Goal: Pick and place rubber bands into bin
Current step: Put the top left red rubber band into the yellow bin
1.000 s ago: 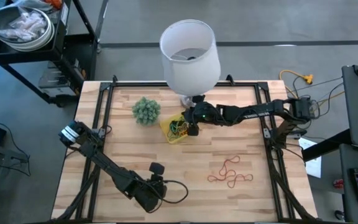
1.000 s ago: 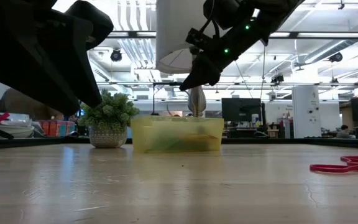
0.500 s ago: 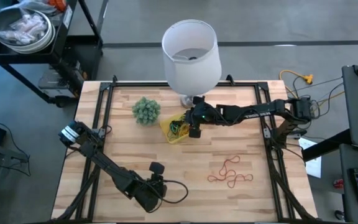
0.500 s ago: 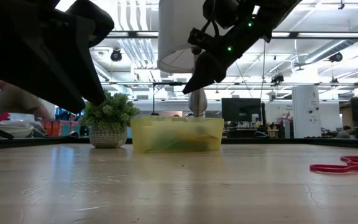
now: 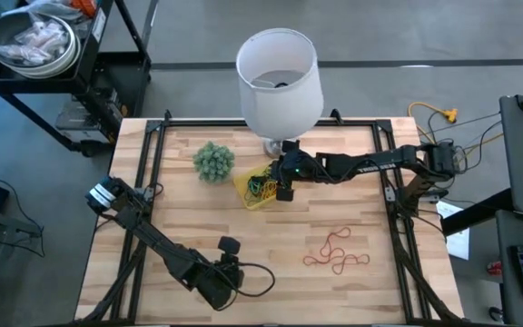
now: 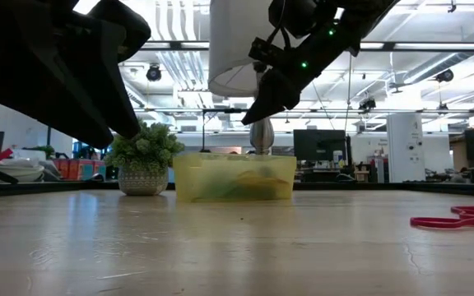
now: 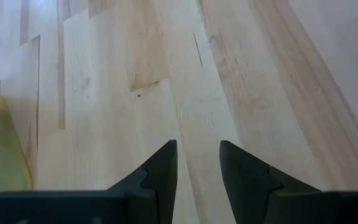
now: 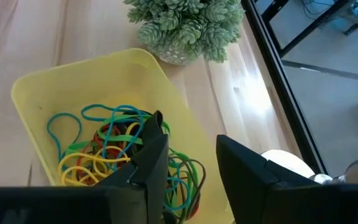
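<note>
The yellow bin (image 5: pixel 245 202) stands on the table in front of the lamp and holds a tangle of green, blue, yellow and red rubber bands (image 8: pixel 114 152). My right gripper (image 8: pixel 188 140) hangs open just above the bin's right side (image 5: pixel 282 192), fingers slanting down, nothing between them. Several red rubber bands (image 5: pixel 336 252) lie loose on the wood at the near right and show in the low view (image 6: pixel 459 218). My left gripper (image 7: pixel 197 155) waits open near the table's front edge (image 5: pixel 229 245), over bare wood.
A white lamp with a big shade (image 5: pixel 277 77) stands right behind the bin, close over my right arm. A fuzzy green plant in a pot (image 5: pixel 213 161) sits left of the bin. A black frame (image 5: pixel 152 145) runs around the table's edges.
My right gripper has opened above the bin while staying in place, its fingers tipping down slightly. In the low view a yellow-green clump of bands now shows inside the bin's right half.
</note>
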Tool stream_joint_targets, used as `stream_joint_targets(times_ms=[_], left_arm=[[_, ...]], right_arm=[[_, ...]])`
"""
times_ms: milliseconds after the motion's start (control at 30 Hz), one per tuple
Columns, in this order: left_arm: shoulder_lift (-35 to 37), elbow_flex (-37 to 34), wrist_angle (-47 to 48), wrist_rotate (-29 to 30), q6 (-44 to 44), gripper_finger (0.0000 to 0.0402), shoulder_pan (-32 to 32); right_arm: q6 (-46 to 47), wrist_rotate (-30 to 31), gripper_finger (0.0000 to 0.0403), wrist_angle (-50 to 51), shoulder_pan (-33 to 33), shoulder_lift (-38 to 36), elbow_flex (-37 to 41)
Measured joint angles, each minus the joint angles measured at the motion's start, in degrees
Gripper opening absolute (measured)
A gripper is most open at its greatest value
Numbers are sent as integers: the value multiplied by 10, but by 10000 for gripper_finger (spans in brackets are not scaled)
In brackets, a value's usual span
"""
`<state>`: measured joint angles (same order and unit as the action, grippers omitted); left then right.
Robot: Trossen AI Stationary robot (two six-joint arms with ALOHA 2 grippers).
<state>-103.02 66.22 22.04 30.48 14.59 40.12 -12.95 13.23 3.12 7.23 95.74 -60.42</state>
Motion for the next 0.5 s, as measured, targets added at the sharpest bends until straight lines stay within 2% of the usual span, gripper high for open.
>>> stream_joint_targets(times_ms=[133,267,500], left_arm=[[0,0,-2,8,-4,105,0],[0,0,-20,50,-29,105,-2],[0,0,-76,62,-104,105,-24]], right_arm=[[0,0,128,37,-8,-12,0],[26,1,130,124,-30,-51,0],[110,4,122,248,-104,-139,27]])
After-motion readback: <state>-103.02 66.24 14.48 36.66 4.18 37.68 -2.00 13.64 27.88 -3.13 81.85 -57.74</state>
